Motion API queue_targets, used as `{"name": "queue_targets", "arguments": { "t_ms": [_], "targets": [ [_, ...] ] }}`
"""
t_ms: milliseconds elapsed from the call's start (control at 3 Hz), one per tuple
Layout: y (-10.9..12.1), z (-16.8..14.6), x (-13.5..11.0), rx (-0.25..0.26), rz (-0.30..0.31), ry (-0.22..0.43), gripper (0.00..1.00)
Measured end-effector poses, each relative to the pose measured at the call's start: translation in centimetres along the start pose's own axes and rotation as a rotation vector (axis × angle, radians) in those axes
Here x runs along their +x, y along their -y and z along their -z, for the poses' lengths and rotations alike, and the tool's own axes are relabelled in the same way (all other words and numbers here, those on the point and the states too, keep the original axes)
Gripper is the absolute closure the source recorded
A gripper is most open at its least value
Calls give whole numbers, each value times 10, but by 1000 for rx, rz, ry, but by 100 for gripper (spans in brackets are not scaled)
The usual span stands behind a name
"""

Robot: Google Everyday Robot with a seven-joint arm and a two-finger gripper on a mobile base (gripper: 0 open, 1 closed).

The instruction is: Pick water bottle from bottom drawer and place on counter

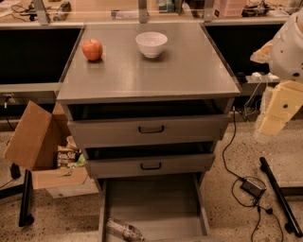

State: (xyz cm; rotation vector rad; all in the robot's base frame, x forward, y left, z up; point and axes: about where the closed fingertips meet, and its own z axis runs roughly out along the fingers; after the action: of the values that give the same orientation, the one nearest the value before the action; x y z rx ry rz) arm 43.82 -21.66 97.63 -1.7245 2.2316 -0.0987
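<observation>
Three grey metal drawers sat in one cabinet. Top drawer (149, 130) and middle drawer (150, 165) had black handles, dark gaps above their fronts. Bottom drawer (156, 198) was pulled far out toward the camera, a plain tray with low side walls.

Water bottle (124, 230) lay on its side in the bottom drawer's front left corner, clear crinkled plastic with a dark label, partly cut off by the frame edge.

Grey bench (189, 66), the cabinet's brushed-metal top, was flat and square-edged. Red apple (92, 49) stood near its back left. White bowl (151, 44) stood upright near back centre, apart from the apple.

Claw (271, 124) hung at the far right on the cream-white arm, beside the cabinet's right side, well higher than the cabinet's top, above the floor. It was well apart from the bottle. Released or clenched: cannot tell. It was grasping nothing visible.

Room: speckled floor (236, 222). An open cardboard box (33, 137) leaned left of the cabinet, with packets inside. Black cables (232, 156) ran over the floor on the right to a power brick (253, 187), and a black bar (279, 198) lay near it. A pale wooden bench (94, 9) with clutter ran along the back, behind the cabinet, dark space under it.
</observation>
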Motion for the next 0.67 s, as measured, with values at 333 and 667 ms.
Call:
{"name": "queue_targets", "arguments": {
  "t_ms": [333, 667],
  "targets": [
    [0, 0, 0, 0, 0, 0, 0],
    [-22, -19, -11, -13, 46, 9, 0]
  ]
}}
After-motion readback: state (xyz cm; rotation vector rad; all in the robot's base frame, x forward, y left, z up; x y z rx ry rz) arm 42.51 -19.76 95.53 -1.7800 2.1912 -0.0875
